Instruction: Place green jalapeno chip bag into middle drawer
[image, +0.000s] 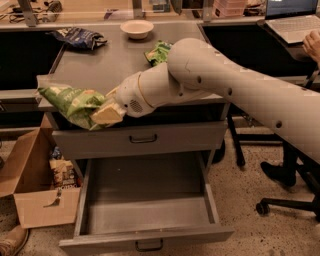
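Observation:
My gripper (107, 113) is at the front left corner of the cabinet top, shut on the green jalapeno chip bag (70, 101). The bag is light green and hangs out to the left, past the cabinet's edge, at the height of its top. The arm reaches in from the right across the top. Below, the middle drawer (145, 220) is pulled wide open, its grey floor bare, with a dark bow handle (149, 245) on its front panel. The bag is above and to the left of the drawer's opening.
A closed drawer front (142, 138) sits above the open one. On the cabinet top lie a dark blue bag (80, 37), a white bowl (137, 28) and a shorter green bag (158, 52). A cardboard box (37, 197) stands left; chair wheels (262, 206) are on the right.

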